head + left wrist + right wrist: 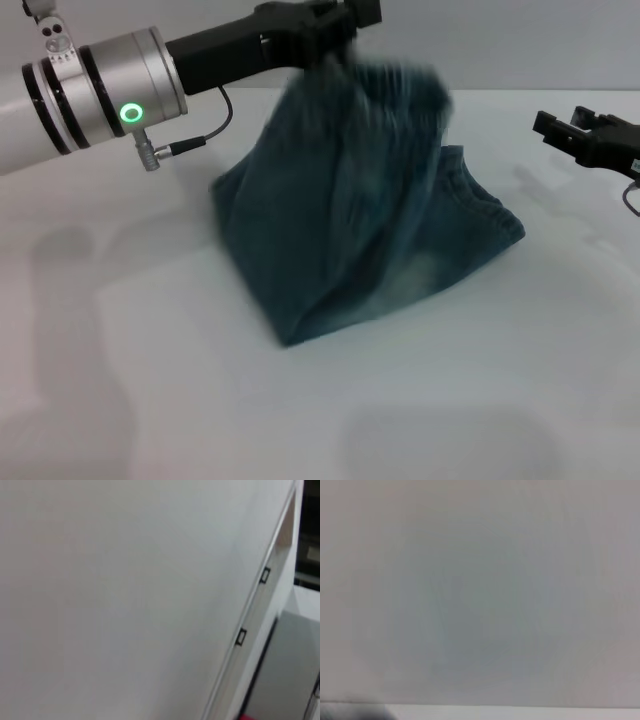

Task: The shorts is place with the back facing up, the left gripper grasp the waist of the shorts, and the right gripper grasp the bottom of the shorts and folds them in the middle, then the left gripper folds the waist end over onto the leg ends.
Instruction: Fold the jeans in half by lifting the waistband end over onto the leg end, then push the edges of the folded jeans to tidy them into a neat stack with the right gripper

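Note:
The blue-green denim shorts (350, 220) hang in a tent shape. Their lower part rests on the white table (150, 380), and their upper end is lifted and blurred. At that upper end my left gripper (333, 45) is shut on the cloth, reaching in from the left at the top of the head view. I cannot tell whether the held end is the waist or the leg ends. My right gripper (578, 130) hovers at the far right, open, apart from the shorts and holding nothing. Neither wrist view shows the shorts.
The left arm's silver cuff (110, 95), with its green light and thin cable, stands above the table's back left. The left wrist view shows bare wall (125, 605) and its edge (250, 620). The right wrist view shows mostly grey wall, with a strip of white table at the bottom.

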Controlling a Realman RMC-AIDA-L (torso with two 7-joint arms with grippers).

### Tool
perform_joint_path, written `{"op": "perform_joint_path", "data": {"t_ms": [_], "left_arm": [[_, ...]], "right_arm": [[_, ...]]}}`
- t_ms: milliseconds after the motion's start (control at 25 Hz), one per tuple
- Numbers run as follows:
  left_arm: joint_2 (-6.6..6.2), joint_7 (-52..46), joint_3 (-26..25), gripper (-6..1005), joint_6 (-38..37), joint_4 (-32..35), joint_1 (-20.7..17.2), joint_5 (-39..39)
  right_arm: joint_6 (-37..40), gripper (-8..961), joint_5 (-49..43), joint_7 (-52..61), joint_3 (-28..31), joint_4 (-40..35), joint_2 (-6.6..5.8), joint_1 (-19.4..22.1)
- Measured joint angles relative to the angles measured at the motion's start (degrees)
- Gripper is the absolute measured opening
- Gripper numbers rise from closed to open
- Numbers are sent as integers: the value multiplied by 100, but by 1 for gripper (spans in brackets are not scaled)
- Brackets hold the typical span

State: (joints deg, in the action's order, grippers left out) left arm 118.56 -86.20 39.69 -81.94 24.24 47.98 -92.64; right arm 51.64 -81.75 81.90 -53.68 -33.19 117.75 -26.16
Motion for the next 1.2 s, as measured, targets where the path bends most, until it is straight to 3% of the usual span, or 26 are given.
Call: {"op": "perform_joint_path", "data": {"t_ms": [80,440,600,880,960,1040,1080,1200], "left_arm": [[0,0,2,24,9,-16,2,34],[1,4,-14,344,-1,-38,-49,114],[-1,119,-30,474,-27,-41,-239,300],[-27,797,-45,681,-224,-42,-620,529],[-37,1217,-73,738,-298,-42,-1026,1017],[-40,1338,-74,795,-319,-42,-1153,1277],[-44,1549,-76,824,-367,-41,-1512,1713],[-49,1628,-76,814,-399,-27,-1726,1911]], "right_arm": [[-1,652,0,-6,1,4,14,-19],[-1,651,16,-118,7,49,36,-69],[188,651,20,-158,7,-25,36,-70],[1939,652,34,-111,79,-370,-167,-58],[2452,651,8,-74,63,-383,-239,-124],[2972,651,-43,2,-10,-387,-306,-226],[3137,651,-99,51,-31,-388,-327,-265],[3705,651,-551,342,-77,-400,-372,-486]]}}
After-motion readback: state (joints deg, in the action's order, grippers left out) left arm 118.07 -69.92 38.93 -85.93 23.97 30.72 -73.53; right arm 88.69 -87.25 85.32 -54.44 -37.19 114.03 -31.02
